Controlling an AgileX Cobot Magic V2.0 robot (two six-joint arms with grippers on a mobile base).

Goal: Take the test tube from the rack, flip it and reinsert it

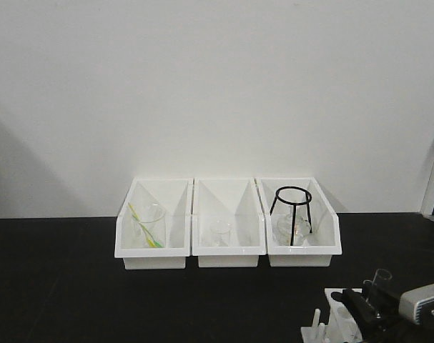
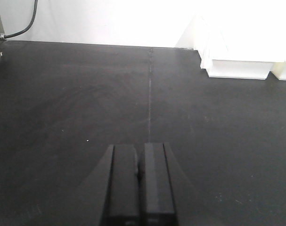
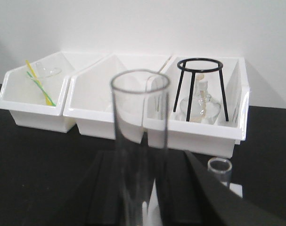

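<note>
With the right fingers (image 3: 178, 197) pinching the glass tube (image 3: 140, 141) upright at the rack (image 1: 334, 299) and the left fingers (image 2: 124, 188) pressed together above the surface (image 2: 62, 103), a weak pinch during flipping could drop and shatter it.

front view: is looking level across the matte black tabletop (image 1: 59, 286), seeing three white open-front plastic bins (image 1: 227, 246) from afar | left wrist: is skimming low over that tabletop, catching one bin's corner upper right | right wrist: is peering closely past a clear glass test tube (image 3: 140, 141) at the same bins
</note>
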